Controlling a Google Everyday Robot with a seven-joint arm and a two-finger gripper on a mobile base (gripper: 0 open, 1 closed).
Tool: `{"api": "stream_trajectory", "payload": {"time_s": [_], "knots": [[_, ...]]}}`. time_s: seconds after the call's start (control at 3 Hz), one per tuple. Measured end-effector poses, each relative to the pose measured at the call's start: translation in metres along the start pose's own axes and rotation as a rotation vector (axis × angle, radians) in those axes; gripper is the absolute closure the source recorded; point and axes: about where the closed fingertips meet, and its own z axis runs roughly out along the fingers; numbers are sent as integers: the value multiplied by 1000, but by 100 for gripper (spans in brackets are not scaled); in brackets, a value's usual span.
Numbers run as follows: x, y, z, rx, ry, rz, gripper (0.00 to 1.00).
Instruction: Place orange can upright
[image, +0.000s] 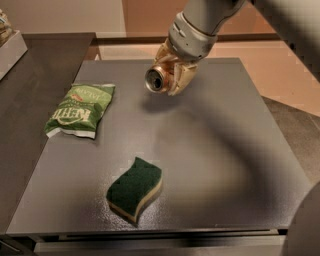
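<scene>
The orange can is held on its side in the air above the far middle of the grey table. Its silver top with the pull-tab opening faces the camera and to the left. My gripper is shut on the can, with tan fingers wrapped around its body from the right and behind. The arm comes down from the upper right. The can's sides are mostly hidden by the fingers.
A green chip bag lies flat at the table's left side. A green and yellow sponge lies near the front middle. A dark counter adjoins on the left, with a pale box edge at the far left.
</scene>
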Motion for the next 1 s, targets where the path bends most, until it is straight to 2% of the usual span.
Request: {"api": "stream_trajectory", "payload": {"time_s": [0.33,0.67,1.0], "knots": [[7,-1,-9,9,-5,51,100],[13,-4,-22,42,-23,98,100],[16,-9,-34,122,-85,186,100]]}}
